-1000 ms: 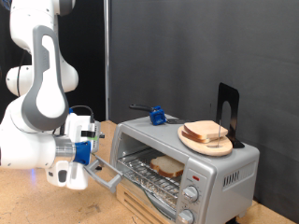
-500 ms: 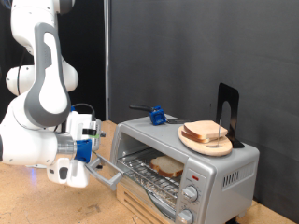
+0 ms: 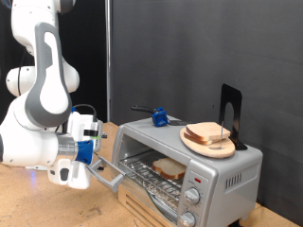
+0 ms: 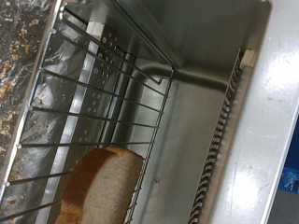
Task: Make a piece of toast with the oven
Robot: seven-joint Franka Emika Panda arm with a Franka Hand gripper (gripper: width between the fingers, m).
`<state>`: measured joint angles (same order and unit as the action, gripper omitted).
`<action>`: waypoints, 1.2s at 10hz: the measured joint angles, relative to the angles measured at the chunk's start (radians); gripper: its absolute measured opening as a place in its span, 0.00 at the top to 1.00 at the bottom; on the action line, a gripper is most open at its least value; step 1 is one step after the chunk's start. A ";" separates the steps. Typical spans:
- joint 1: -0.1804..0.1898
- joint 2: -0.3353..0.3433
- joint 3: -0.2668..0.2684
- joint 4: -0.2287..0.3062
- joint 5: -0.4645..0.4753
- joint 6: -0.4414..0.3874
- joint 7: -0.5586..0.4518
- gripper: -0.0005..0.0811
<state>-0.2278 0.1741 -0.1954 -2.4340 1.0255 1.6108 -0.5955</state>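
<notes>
Oven (image 3: 189,161) — door open; piece of toast (image 4: 93,187) on its wire rack (image 4: 103,103). Gripper (image 3: 95,170) beside the door; jaws' state cannot be told.

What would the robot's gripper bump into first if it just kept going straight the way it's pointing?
Probably the oven. The gripper faces its open front, and the wrist view looks straight in at the wire rack with the piece of toast on it. Rack or toast would likely come first; depth is unclear.
</notes>
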 joint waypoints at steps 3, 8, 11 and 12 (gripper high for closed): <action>0.000 -0.008 0.008 0.005 -0.041 -0.009 -0.020 0.00; 0.013 -0.080 0.043 -0.087 -0.063 -0.154 -0.035 0.00; 0.029 -0.187 0.070 -0.194 -0.024 -0.121 -0.033 0.00; 0.028 -0.234 0.071 -0.240 0.007 -0.095 -0.024 0.00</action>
<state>-0.1998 -0.0601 -0.1249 -2.6737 1.0324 1.5159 -0.6198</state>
